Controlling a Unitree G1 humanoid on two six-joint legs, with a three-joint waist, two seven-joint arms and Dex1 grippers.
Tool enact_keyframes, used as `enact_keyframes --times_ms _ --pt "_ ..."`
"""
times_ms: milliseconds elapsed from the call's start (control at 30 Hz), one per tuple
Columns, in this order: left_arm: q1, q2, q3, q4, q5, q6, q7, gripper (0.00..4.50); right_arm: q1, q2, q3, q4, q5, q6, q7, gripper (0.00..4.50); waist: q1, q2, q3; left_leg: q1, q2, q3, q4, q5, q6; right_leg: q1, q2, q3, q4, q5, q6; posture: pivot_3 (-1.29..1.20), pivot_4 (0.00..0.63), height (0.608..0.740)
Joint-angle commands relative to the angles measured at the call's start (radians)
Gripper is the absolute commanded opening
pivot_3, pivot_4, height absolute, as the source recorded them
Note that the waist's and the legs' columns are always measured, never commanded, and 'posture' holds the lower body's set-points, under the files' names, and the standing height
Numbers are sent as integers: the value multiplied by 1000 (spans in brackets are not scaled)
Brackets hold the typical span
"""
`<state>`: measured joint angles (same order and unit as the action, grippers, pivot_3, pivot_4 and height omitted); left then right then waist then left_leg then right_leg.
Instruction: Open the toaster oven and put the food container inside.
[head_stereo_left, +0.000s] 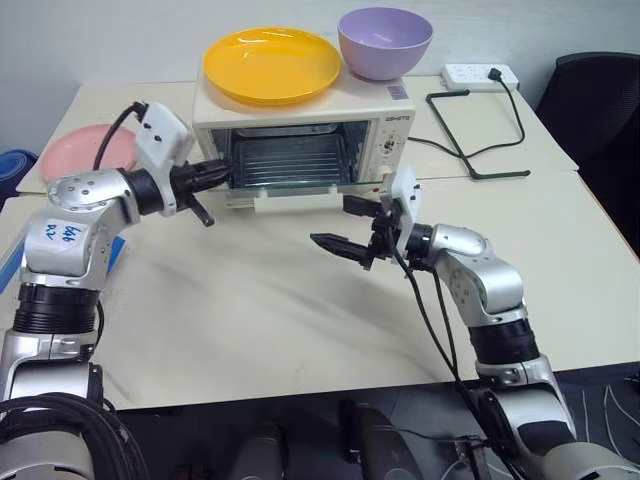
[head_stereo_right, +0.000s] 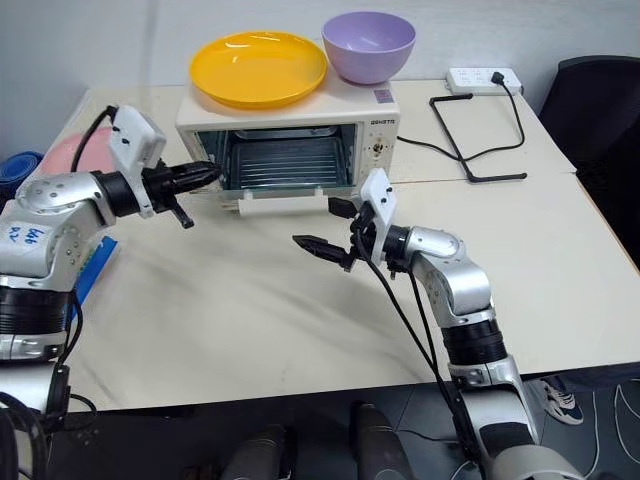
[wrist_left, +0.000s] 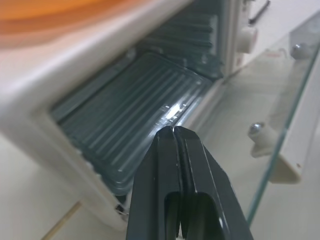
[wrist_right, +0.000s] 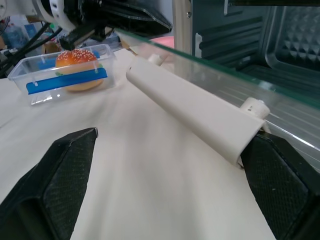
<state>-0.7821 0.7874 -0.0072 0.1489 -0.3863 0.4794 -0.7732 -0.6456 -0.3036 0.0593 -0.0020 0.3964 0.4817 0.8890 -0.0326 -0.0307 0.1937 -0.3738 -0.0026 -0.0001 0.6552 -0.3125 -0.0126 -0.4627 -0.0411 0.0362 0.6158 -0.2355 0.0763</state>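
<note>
The cream-white toaster oven (head_stereo_left: 390, 125) stands at the back of the table. Its glass door (wrist_left: 270, 110) is partly open, with the white bar handle (head_stereo_left: 290, 203) at the front and the wire rack (head_stereo_left: 290, 160) showing inside. My left gripper (head_stereo_left: 222, 172) is shut and empty, level at the left edge of the oven's mouth. My right gripper (head_stereo_left: 330, 220) is open and empty, just in front of the handle. The food container (wrist_right: 65, 72), a clear box with blue clips and a toy hamburger inside, sits on the table at the left, under my left arm.
A yellow plate (head_stereo_left: 271, 64) and a purple bowl (head_stereo_left: 385, 42) rest on top of the oven. A pink plate (head_stereo_left: 85, 150) lies at the far left. A power strip (head_stereo_left: 480, 74) and a black cable (head_stereo_left: 478, 130) lie at the back right.
</note>
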Motion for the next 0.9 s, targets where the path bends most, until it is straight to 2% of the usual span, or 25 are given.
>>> enact_keyframes --times_ms 33,100,233,400,600,767,900 --pt "4 1 8 -27 12 -10 -45 25 33 -32 -50 -107 45 28 -28 4500 2 0 0 0 0 0 1 0 0 0 0 0 1 0 0 0 150 740" --pt "26 4 13 -52 11 -3 -60 25 73 -67 -70 -158 62 55 -34 4500 4 0 0 0 0 0 3 0 0 0 -1 0 3 0 0 0 150 740" --pt "140 36 54 -175 -7 53 -60 25 248 -274 -195 -350 177 177 39 4500 8 0 0 0 -1 -1 6 -1 3 2 -2 0 4 -1 1 0 150 740" --pt "346 58 138 -353 -27 137 -13 25 297 -402 -278 -451 319 270 71 4500 -5 -1 0 3 -1 3 8 -2 3 3 -1 5 4 -1 1 0 150 740" --pt "551 36 200 -487 -3 210 91 25 208 -440 -272 -439 381 297 63 4500 -5 -1 0 18 1 1 7 -1 4 18 3 6 3 -2 -2 0 150 740" --pt "668 3 240 -557 17 239 178 25 130 -434 -225 -407 386 294 82 4500 2 -1 0 18 1 0 7 -2 3 18 2 6 2 -3 -1 0 150 740" --pt "759 -50 351 -678 -39 299 237 25 64 -434 -180 -362 392 287 133 4500 5 -1 0 16 0 -3 7 -2 3 18 -2 6 0 -3 -1 0 150 740"
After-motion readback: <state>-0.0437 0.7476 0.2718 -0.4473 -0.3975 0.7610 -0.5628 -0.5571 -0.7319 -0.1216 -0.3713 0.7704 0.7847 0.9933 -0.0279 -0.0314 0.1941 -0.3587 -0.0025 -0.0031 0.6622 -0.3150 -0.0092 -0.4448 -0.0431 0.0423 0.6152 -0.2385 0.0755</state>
